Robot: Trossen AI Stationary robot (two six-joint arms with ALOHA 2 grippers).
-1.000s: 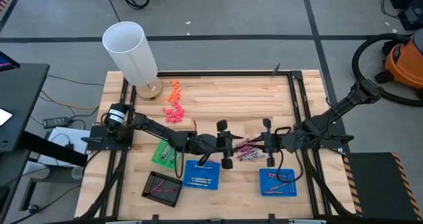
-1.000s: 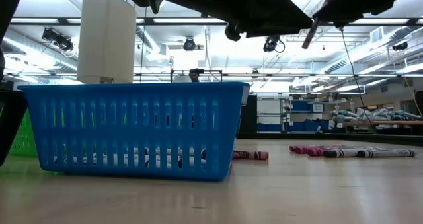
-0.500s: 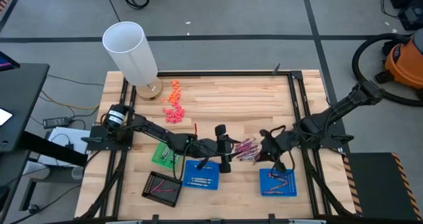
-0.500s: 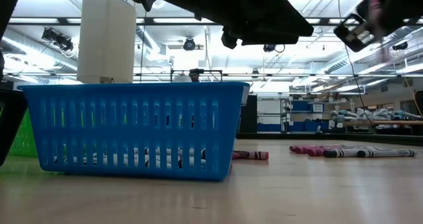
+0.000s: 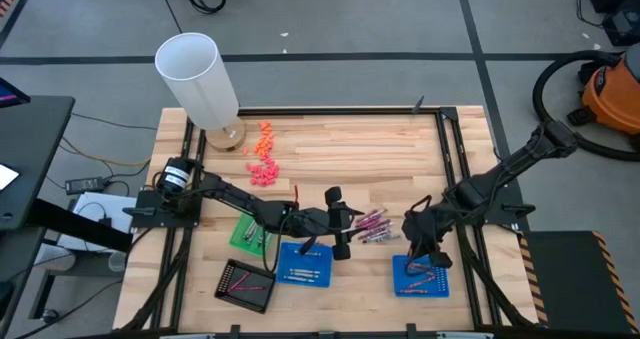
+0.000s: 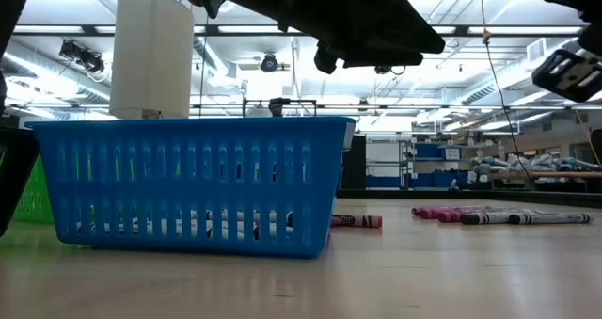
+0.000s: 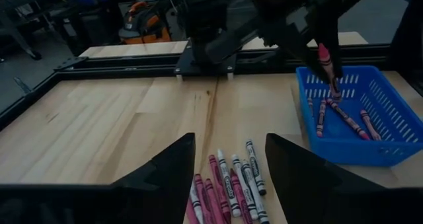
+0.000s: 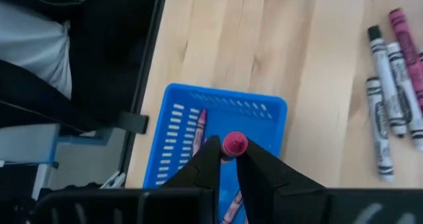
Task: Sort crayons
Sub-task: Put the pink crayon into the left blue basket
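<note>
- The wooden table (image 5: 330, 149) carries everything: the right-hand blue tray (image 5: 421, 276) lies directly beneath the right gripper (image 8: 227, 159), and the loose crayons (image 7: 228, 184) lie just ahead of the left gripper (image 7: 225, 159).
- To do this step well, I judge the right arm should let go only while the stick hangs over the middle of that tray, low enough that it cannot bounce over the wall (several pinkish-red sticks already lie inside).
- The right gripper is pinched narrowly on one pinkish-red crayon (image 8: 234, 144), which stands upright between its fingers, its end showing above the tips.
- The left gripper stands about half open and holds nothing; it hovers well above and to the left of the heap of maroon and silvery-grey sticks, touching none that I can see.
</note>
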